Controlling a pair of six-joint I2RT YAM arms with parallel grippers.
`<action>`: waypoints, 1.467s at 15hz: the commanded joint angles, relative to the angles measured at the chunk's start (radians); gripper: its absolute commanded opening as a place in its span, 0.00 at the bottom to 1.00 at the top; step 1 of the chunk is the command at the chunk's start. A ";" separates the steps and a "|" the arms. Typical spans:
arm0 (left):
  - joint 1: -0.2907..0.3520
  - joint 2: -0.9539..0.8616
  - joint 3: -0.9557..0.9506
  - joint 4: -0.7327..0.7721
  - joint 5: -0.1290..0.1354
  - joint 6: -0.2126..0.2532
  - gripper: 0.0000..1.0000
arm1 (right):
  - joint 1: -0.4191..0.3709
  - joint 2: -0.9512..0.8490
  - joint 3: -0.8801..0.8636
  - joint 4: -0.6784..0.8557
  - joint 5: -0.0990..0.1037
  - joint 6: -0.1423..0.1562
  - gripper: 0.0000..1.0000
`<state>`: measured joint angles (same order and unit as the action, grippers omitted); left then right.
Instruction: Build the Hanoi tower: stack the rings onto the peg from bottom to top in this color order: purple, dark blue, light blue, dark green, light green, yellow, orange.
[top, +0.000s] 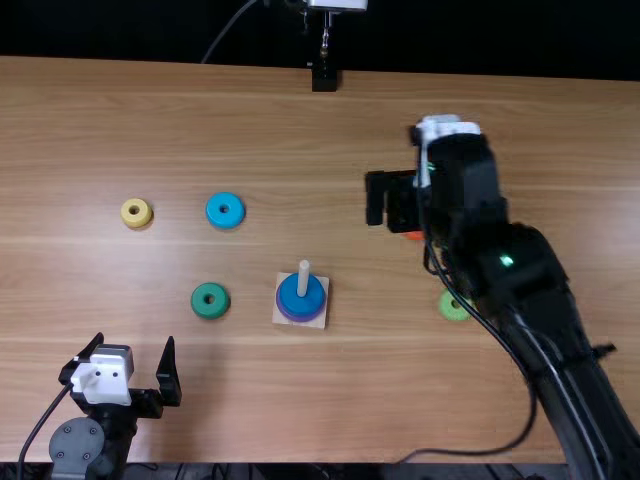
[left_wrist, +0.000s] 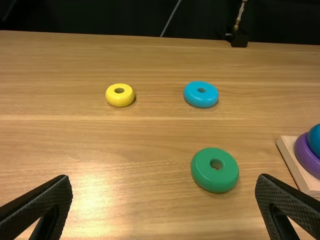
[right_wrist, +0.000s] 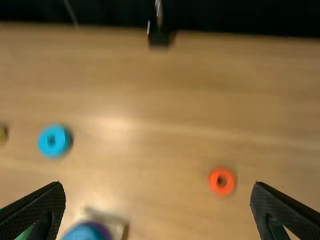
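Observation:
On the wooden base (top: 323, 287), a dark blue ring (top: 290, 298) lies over a purple ring (top: 304, 320) around the peg (top: 303, 278). My right gripper (top: 376, 198) is open above the table, up and right of the base, beside the partly covered orange ring (top: 412, 235). In the right wrist view, my right gripper (right_wrist: 158, 186) has nothing between its fingers; the orange ring (right_wrist: 215, 186) is visible. My left gripper (top: 134, 348), seen as my left gripper (left_wrist: 164, 179) at its wrist, stands open and empty. A dark green ring (left_wrist: 200, 175) and light blue ring (left_wrist: 194, 96) lie flat.
The yellow ring (top: 130, 221) lies at the left, beyond the left gripper. A light green ring (top: 446, 311) sits beside the right arm, right of the base. The right arm and its hanging cable cross the right side. A black stand (top: 324, 78) is at the far edge.

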<state>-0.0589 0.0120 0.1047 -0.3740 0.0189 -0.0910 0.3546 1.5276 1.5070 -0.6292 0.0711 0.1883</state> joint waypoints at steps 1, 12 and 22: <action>-0.007 -0.012 -0.105 -0.077 0.003 0.006 1.00 | -0.054 -0.092 -0.102 0.080 -0.018 0.001 1.00; -0.007 -0.012 -0.105 -0.077 0.003 0.006 1.00 | -0.407 -1.023 -0.923 0.494 -0.145 -0.194 1.00; -0.007 -0.012 -0.105 -0.077 0.003 0.006 1.00 | -0.405 -1.486 -1.358 0.321 -0.137 -0.234 1.00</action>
<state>-0.0589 0.0116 0.1047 -0.3744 0.0189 -0.0910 -0.0402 0.0566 0.1608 -0.3119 -0.0601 -0.0406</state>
